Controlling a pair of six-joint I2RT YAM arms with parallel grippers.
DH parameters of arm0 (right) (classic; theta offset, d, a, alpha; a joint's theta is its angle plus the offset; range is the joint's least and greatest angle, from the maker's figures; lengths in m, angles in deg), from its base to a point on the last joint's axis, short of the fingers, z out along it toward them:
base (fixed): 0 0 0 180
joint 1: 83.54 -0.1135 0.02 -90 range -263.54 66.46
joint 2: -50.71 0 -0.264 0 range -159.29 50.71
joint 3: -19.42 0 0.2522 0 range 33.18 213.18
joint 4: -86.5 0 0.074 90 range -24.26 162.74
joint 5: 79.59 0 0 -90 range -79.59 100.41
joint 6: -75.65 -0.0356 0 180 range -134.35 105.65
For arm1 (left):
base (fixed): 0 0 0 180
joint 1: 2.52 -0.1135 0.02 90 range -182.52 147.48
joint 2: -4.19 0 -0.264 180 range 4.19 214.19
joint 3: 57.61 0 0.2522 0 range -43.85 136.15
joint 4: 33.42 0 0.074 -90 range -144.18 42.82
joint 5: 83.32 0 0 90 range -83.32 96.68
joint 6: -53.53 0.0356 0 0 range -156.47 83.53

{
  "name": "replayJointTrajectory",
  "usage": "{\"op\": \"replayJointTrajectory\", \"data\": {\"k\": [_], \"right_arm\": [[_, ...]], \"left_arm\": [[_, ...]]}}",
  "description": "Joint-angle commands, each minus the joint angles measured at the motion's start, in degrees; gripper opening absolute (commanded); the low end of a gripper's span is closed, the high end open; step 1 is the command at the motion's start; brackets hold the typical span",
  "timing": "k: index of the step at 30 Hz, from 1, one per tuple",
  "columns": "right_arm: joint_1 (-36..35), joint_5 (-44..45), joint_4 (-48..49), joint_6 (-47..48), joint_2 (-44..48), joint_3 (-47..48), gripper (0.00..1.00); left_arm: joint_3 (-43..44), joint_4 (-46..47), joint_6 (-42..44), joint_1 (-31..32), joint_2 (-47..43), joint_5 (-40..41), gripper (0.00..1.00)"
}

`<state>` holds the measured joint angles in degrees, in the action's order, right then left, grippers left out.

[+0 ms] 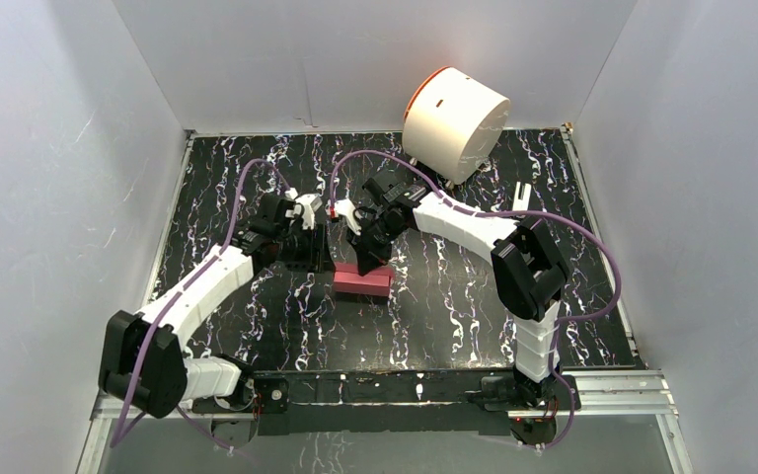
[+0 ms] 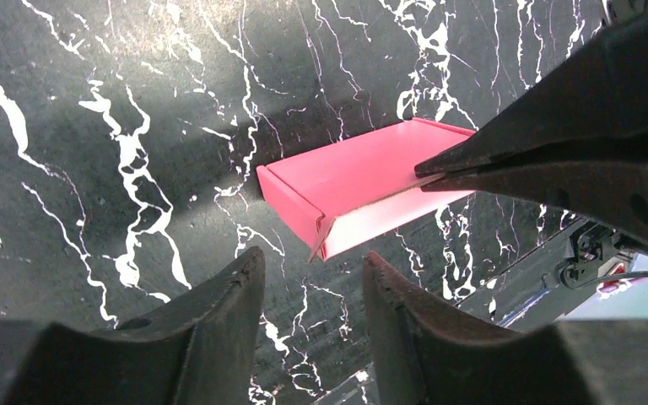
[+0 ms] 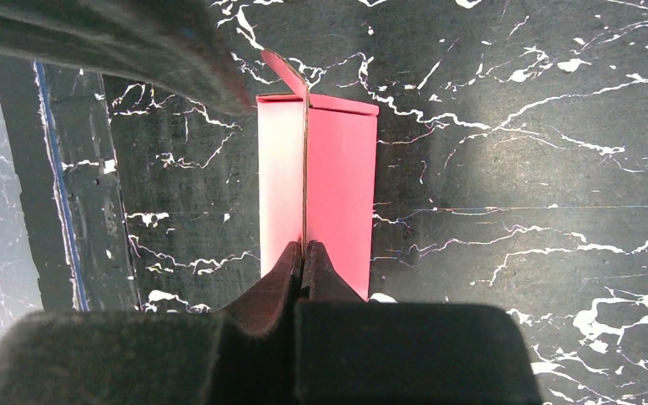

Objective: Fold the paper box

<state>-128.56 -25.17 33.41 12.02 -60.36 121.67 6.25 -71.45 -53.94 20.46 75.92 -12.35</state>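
The pink-red paper box (image 1: 363, 283) lies as a small flat rectangular box on the black marbled table, mid-table. My right gripper (image 3: 304, 246) is shut on a thin upright wall of the paper box (image 3: 342, 186), which runs straight away from the jaws. A small tab sticks up at the far end. My left gripper (image 2: 312, 257) stands open with nothing between its fingers. The near corner of the paper box (image 2: 354, 169), pale on its open side, lies just beyond its tips. The right gripper's fingers (image 2: 557, 143) pinch the box's edge farther along. In the top view the right gripper is above the box, the left one beside its left end.
A large white cylinder with an orange rim (image 1: 454, 123) lies on its side at the back right. White walls enclose the table on three sides. A black rail (image 1: 385, 385) with the arm bases runs along the near edge.
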Motion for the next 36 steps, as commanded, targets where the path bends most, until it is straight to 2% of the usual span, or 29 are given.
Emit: {"op": "replayJointTrajectory", "data": {"k": [1, 3, 10, 17, 23, 28, 36], "right_arm": [[-0.14, -0.84, -1.99, 1.14, -1.32, 2.43, 0.0], [-0.16, -0.78, -1.83, 1.14, -1.3, 2.26, 0.0], [-0.16, -0.29, -1.74, 1.14, -1.61, 2.55, 0.0], [-0.25, 1.4, -0.53, -0.04, -1.61, 3.03, 0.0], [-0.25, 3.05, 0.66, -1.19, -1.14, 3.01, 0.0], [-0.56, 5.3, 2.02, -3.04, -0.5, 2.86, 0.0], [-0.82, 10.28, 7.84, -9.07, 2.74, 0.25, 0.19]], "left_arm": [[4.08, -1.32, 2.55, -0.37, 2.57, -3.11, 0.39], [5.07, -1.77, 2.86, -0.3, 3.7, -4.17, 0.31], [6.88, -2.38, 2.66, 0.65, 5.15, -4.55, 0.16], [6.45, -3.01, 0.87, 3.48, 5.41, -0.58, 0.07], [5.53, -3.02, -1.0, 5.08, 5.02, 3.49, 0.07], [5.87, -2.97, -2.52, 7.12, 4.75, 6.2, 0.02], [4.21, -2.11, -6.62, 10.03, 4.68, 12.52, 0.0]]}}
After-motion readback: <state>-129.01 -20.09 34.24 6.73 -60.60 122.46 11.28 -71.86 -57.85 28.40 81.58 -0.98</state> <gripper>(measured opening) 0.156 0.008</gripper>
